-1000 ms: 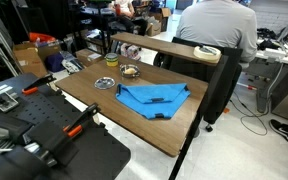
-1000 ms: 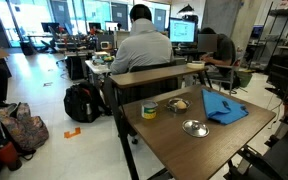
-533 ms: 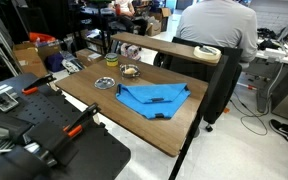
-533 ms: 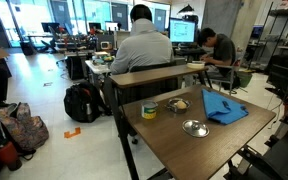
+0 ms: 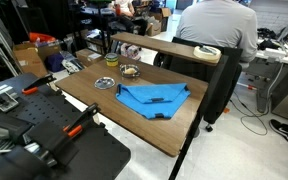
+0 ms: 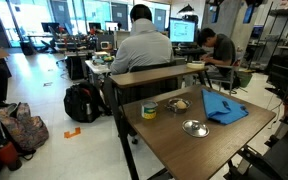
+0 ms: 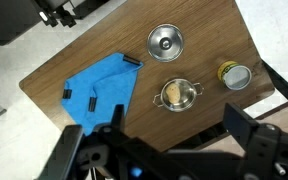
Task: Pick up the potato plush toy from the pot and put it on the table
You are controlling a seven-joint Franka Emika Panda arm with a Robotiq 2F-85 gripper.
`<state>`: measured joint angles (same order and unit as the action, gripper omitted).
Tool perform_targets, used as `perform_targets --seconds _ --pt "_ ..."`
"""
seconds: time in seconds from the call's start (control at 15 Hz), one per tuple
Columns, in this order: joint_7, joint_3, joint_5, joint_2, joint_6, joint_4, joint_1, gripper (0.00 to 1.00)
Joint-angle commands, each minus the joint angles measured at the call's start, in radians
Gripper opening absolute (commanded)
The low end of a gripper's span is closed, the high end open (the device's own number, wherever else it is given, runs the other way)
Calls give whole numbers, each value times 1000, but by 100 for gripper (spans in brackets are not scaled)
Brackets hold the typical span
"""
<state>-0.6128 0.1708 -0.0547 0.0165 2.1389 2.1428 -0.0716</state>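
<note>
Wrist view, looking down. End effector (image 7: 159, 152) along the bottom edge of the frame: two dark fingers (image 7: 69, 155) spread wide, nothing between them, nothing gripped. It hangs well above the surface (image 7: 214, 30).

Count on the surface: five items.
- One blue cloth (image 7: 99, 90), left of centre, crumpled flat.
- One pot (image 7: 193, 93), just right of centre, upright, shiny.
- One potato plush toy (image 7: 173, 94), tan lump sitting inside the pot.
- One flat silver pot lid (image 7: 165, 41), above the pot in the frame, apart from it.
- One yellow can (image 7: 234, 76), right of the pot near the surface's edge.

The same five show in both exterior views. In an exterior view the cloth (image 5: 152, 98) lies nearest on the surface (image 5: 139, 125), then the lid (image 5: 105, 84), the pot (image 5: 130, 71), and the can (image 5: 111, 59) farthest. In an exterior view the lid (image 6: 195, 127) comes first on the surface (image 6: 174, 150), with the can (image 6: 149, 111), pot (image 6: 178, 104) and cloth (image 6: 224, 106) behind it.

Beyond the surface: two seated people, one with his back to the camera (image 6: 139, 40), one at the far right (image 6: 212, 42).
</note>
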Motion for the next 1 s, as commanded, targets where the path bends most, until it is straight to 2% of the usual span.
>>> perform_targets --seconds 0.0,0.47,0.73,0.93 --pt "-68 -51 -26 -210 22 -149 61 100" --pt "-146 -149 10 -494 219 -298 158 100" --pt "-125 -183 60 -617 354 -357 158 100" --pt "-123 -213 78 -691 402 -398 155 100"
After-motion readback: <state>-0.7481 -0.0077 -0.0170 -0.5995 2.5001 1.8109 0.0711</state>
